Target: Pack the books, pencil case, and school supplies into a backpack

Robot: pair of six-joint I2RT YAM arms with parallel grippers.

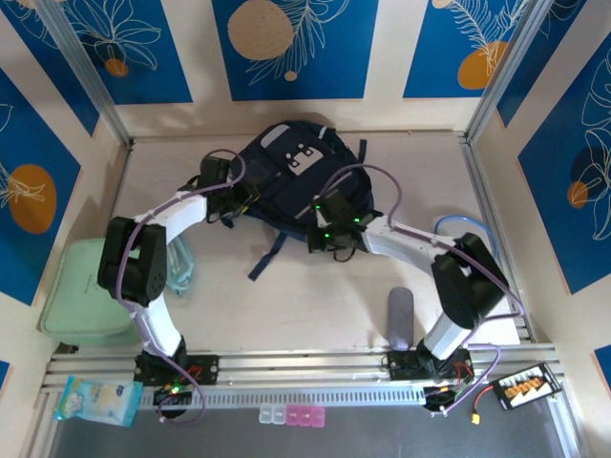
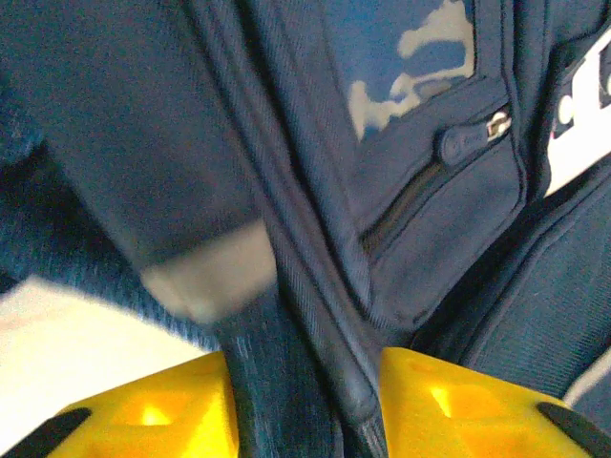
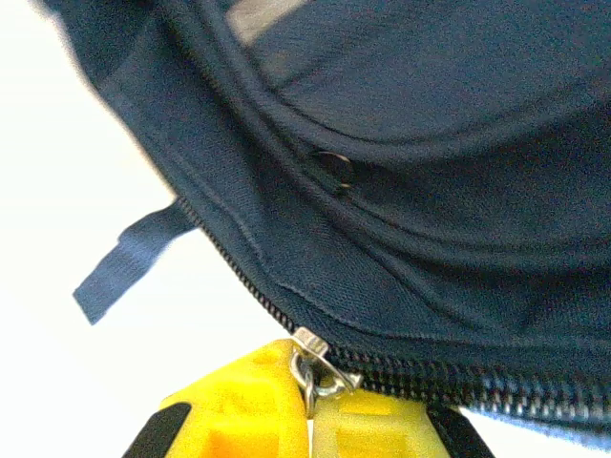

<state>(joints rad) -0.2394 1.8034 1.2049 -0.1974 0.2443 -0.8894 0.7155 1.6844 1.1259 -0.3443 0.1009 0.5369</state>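
The right claw [image 3: 310,396] is pinching the zipper pull [image 3: 317,370] on the backpack [image 3: 430,191], likely to open it; the left claw [image 2: 305,405], spread, is straddling a seam [image 2: 296,258] (probably steadying fabric).

both arms bent at the elbow, reaching forward and inward, wrists tipped down, left gripper [image 2: 305,415] fingers parted – right gripper [image 3: 311,420] fingers pressed tight together

Overhead view. A navy backpack [image 1: 286,172] lies at the far centre of the bench [image 1: 315,305]. The left claw [image 1: 239,200] sits at its left edge, the right claw [image 1: 325,239] at its near edge. A grey pencil case [image 1: 400,320] lies near the right arm's base, and a pale-green box [image 1: 86,291] at the left.
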